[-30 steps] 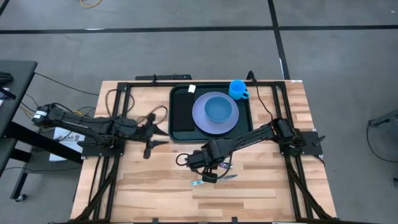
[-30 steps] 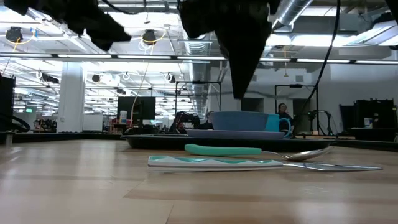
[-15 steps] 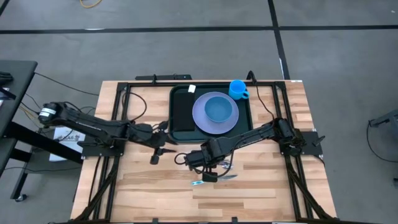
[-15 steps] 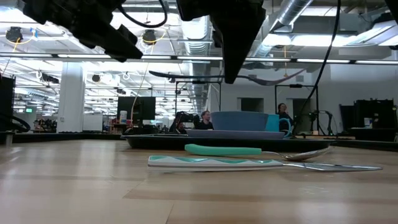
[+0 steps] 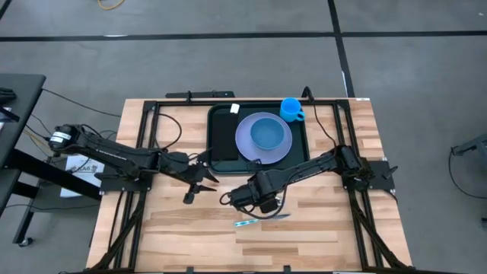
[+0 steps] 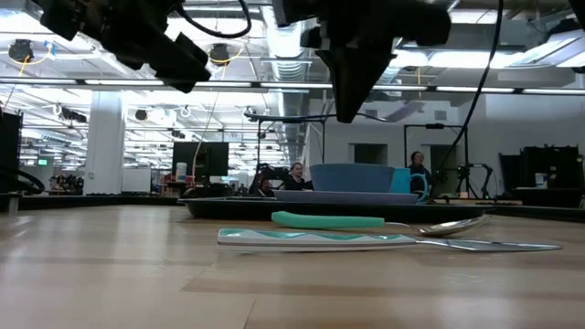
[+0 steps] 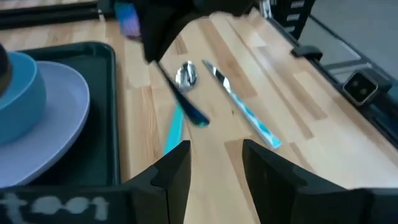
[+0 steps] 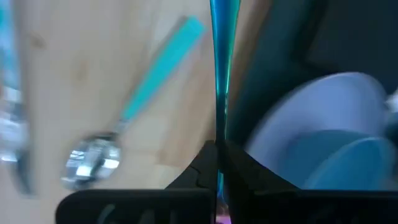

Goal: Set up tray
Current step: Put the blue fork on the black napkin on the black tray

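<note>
Right wrist view: right claw (image 8: 217,158) pinches a blurred teal-handled utensil (image 8: 222,68), tip cut off.

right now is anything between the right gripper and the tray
Nothing visible does. The right gripper, shut on a thin teal utensil, hangs by the tray's near edge, only bare wood between. The plate with its bowl fills the tray's right part; its left strip holds a black rectangular item. The left gripper moves nearby.
</note>
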Robot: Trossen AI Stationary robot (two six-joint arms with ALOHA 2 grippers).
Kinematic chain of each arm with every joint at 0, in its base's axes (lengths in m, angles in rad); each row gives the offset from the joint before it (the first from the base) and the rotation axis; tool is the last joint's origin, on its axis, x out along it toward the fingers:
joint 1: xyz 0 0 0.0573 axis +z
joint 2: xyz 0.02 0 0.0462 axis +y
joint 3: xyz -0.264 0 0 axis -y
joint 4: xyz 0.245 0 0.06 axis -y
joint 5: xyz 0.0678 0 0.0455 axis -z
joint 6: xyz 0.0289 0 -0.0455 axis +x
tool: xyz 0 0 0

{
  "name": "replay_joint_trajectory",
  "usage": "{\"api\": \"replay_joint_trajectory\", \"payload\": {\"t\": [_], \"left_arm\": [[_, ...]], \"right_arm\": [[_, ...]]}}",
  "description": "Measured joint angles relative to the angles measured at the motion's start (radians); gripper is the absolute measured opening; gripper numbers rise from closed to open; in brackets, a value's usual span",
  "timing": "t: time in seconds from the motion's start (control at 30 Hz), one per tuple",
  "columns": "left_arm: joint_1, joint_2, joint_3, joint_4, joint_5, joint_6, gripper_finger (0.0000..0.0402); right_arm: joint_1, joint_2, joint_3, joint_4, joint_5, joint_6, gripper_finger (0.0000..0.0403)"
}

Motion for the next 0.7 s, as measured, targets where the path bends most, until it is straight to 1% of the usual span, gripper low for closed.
{"api": "replay_joint_trajectory", "payload": {"t": [0.07, 0.17, 0.3, 0.43, 0.57, 0.7], "left_arm": [[0.000, 0.017, 0.000, 0.042, 0.007, -0.005, 0.0135], [0.000, 0.062, 0.000, 0.126, 0.015, -0.010, 0.0135], [0.000, 0.162, 0.000, 0.259, -0.005, -0.055, 0.0135], [0.000, 0.287, 0.001, 0.363, -0.051, -0.121, 0.0135], [0.000, 0.369, 0.012, 0.410, -0.029, -0.166, 0.0135], [0.000, 0.397, 0.037, 0.409, -0.016, -0.194, 0.0135]], "right_arm": [[0.002, 0.000, 0.000, 0.002, 0.044, -0.066, 0.0002], [0.004, 0.000, 0.000, 0.019, 0.078, -0.128, 0.0003], [0.004, 0.000, 0.000, 0.024, 0.123, -0.149, 0.0003], [0.003, 0.000, 0.000, 0.024, 0.128, -0.148, 0.0004], [0.004, 0.000, 0.000, 0.026, 0.128, -0.149, 0.0004], [0.008, 0.000, 0.000, 0.026, 0.125, -0.174, 0.0004]]}}
